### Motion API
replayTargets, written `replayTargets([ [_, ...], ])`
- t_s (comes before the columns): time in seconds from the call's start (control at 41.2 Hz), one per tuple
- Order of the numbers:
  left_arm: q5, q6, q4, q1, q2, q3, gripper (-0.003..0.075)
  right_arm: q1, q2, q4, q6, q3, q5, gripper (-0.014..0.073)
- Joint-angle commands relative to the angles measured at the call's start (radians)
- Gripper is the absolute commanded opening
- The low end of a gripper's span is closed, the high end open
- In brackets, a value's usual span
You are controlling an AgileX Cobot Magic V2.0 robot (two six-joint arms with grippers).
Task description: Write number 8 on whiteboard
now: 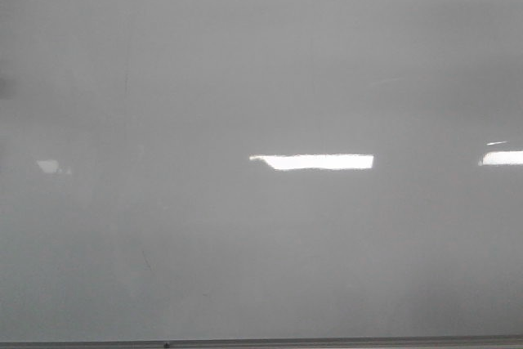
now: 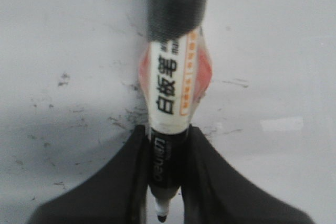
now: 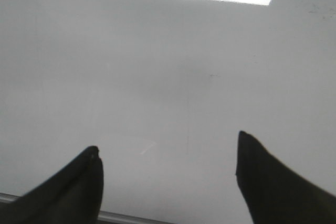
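The whiteboard (image 1: 261,79) fills the front view, glossy pale grey, with its thin metal frame edge (image 1: 261,342) along the bottom. No number 8 shows on it in any view. In the left wrist view my left gripper (image 2: 167,140) is shut on a marker (image 2: 173,77) with a white and orange label; its black tip (image 2: 161,217) points at the board (image 2: 273,51). In the right wrist view my right gripper (image 3: 168,148) is open and empty above the board (image 3: 168,66). Neither gripper shows in the front view.
Bright rectangular light reflections (image 1: 312,161) lie on the board. Faint dark specks and smudges (image 2: 64,80) mark the board in the left wrist view. The frame edge (image 3: 131,217) shows near the right fingers.
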Motion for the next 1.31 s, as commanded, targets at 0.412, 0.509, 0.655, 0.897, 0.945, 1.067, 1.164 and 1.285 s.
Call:
replayTargets([
  [0.412, 0.310, 0.034, -0.004, -0.014, -0.310, -0.057, -0.0020, 0.003, 0.007, 0.001, -0.009, -0.034, -0.091, 0.0552],
  [0.509, 0.469, 0.079, -0.004, -0.042, -0.345, -0.111, -0.0020, 0.003, 0.007, 0.001, -0.009, -0.034, -0.098, 0.0552],
  [0.655, 0.689, 0.186, -0.031, -0.135, -0.354, -0.215, -0.0020, 0.003, 0.007, -0.004, -0.009, -0.034, -0.111, 0.0552],
  [0.897, 0.804, 0.366, -0.125, -0.374, -0.311, -0.290, -0.0020, 0.003, 0.007, 0.005, -0.009, -0.035, -0.110, 0.0552],
  [0.945, 0.822, 0.368, -0.125, -0.429, -0.293, -0.298, -0.0020, 0.003, 0.007, 0.005, -0.009, -0.040, -0.094, 0.0549],
  [1.067, 0.874, 0.418, -0.125, -0.542, -0.232, -0.335, -0.0020, 0.003, 0.047, 0.005, -0.009, -0.081, 0.006, 0.0549],
  [1.164, 0.879, 0.468, -0.125, -0.631, -0.180, -0.370, -0.0020, 0.003, 0.101, 0.005, -0.024, -0.127, 0.097, 0.0549],
  [1.285, 0.907, 0.547, -0.125, -0.721, -0.125, -0.408, -0.0020, 0.004, 0.183, 0.057, -0.096, -0.183, 0.195, 0.0549],
])
